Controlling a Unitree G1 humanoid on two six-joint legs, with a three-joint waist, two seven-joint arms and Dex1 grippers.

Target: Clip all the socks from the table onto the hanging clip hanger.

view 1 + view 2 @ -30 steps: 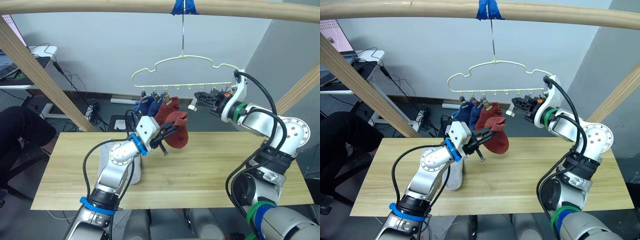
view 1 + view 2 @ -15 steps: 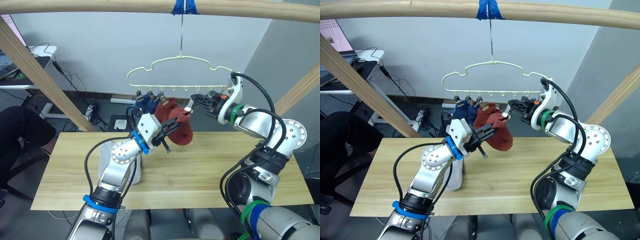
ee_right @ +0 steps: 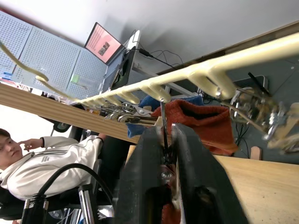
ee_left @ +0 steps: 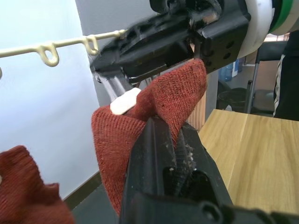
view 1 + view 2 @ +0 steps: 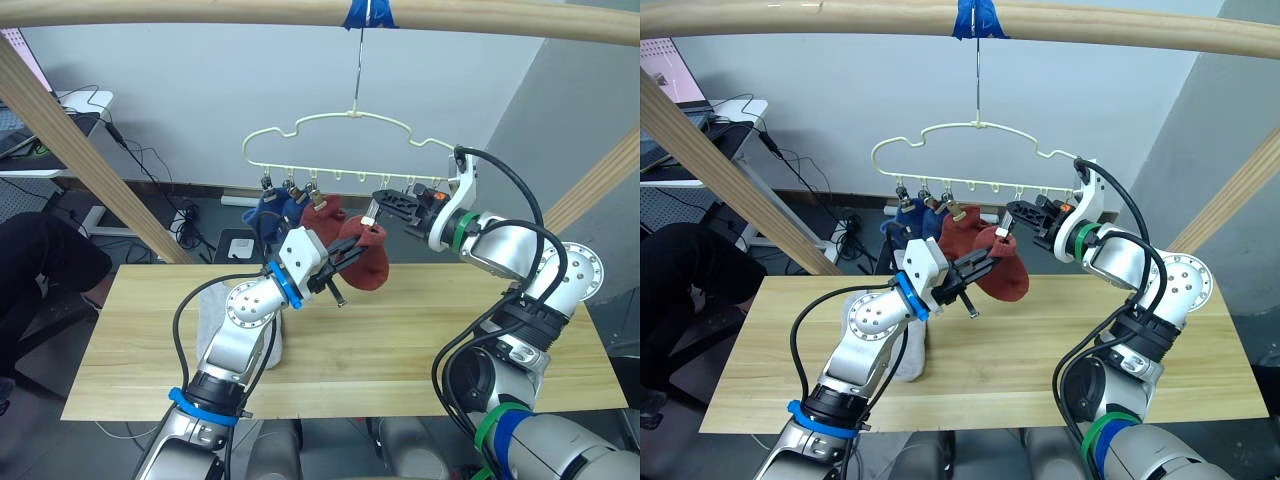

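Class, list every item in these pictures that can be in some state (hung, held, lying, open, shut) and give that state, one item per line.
Clip hanger: hanging by its hook from the pole.
Blue socks: clipped on the hanger.
First red sock: clipped, hanging.
Second red sock: held up at a clip.
Grey socks: lying on the table.
Left end effector: shut on the second red sock.
Right end effector: squeezing a clip.

We saw the cream clip hanger tilted on its hook. Two blue socks and one rust-red sock hung clipped. A second rust-red sock was pinched in the left gripper, its cuff at the right gripper. Grey socks lay on the table below the left gripper.
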